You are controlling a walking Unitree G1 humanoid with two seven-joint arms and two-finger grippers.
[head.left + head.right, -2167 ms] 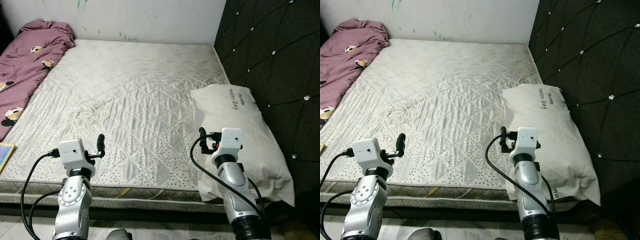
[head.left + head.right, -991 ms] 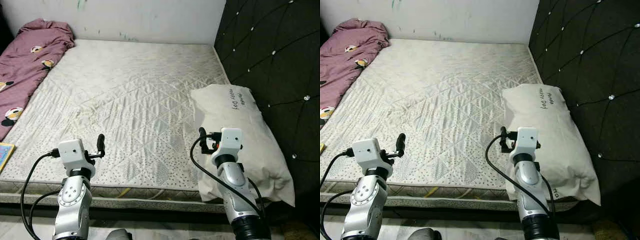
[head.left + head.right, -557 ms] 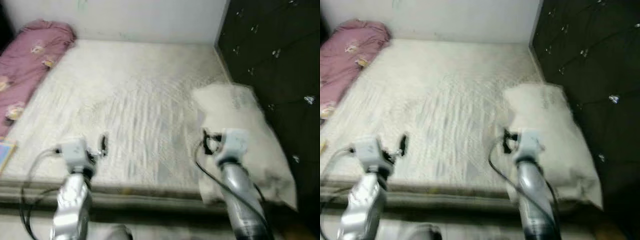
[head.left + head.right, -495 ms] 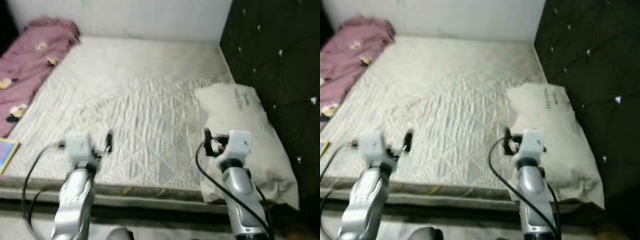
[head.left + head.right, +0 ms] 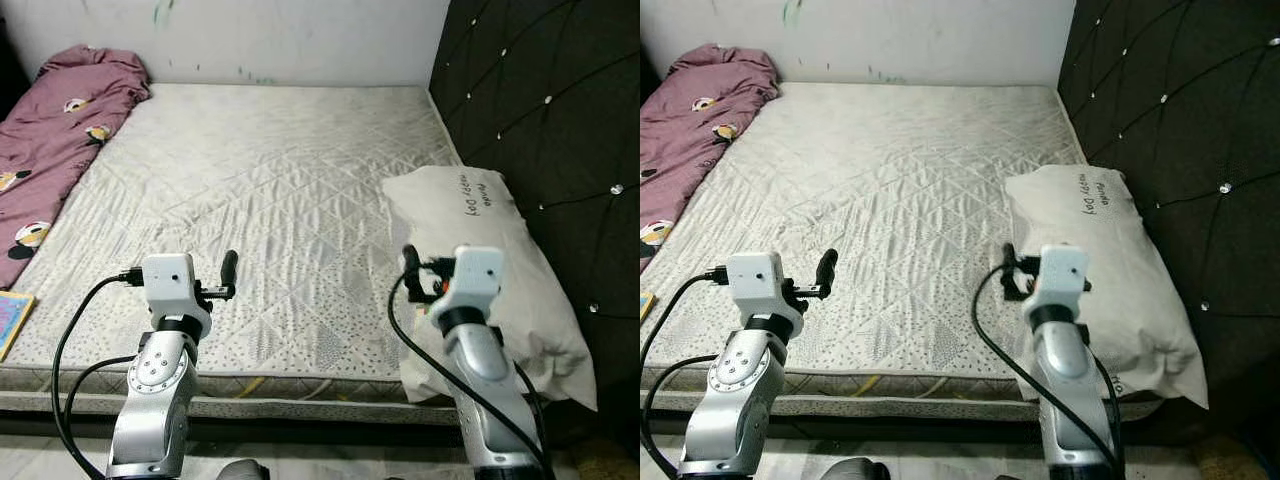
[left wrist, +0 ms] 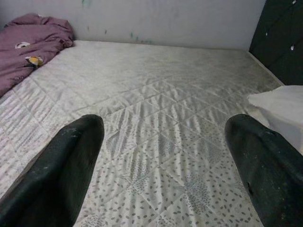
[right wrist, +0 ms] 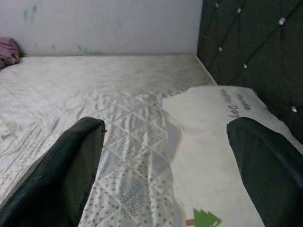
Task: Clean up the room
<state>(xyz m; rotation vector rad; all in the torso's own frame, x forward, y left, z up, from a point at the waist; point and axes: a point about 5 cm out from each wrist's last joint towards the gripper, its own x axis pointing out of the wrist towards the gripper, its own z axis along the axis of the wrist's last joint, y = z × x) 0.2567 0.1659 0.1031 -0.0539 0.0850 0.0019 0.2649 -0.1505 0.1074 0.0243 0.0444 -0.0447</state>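
While both arms hover at the mattress (image 5: 270, 190) edge with fingers spread and empty, the pillow (image 5: 490, 270) lies just beside the right gripper (image 5: 408, 262) — its long axis along the dark headboard (image 5: 540, 110), well apart from the left gripper (image 5: 228, 268).

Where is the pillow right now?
The white pillow lies on the mattress's right side, against the dark tufted headboard, just beyond the right gripper.

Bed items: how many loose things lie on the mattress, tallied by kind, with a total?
White pillow, beside the dark headboard: 1
Purple blanket, bunched along the mattress's left side: 1
Flat colourful item at the left front edge, too cut off to name: 1
Total: 3
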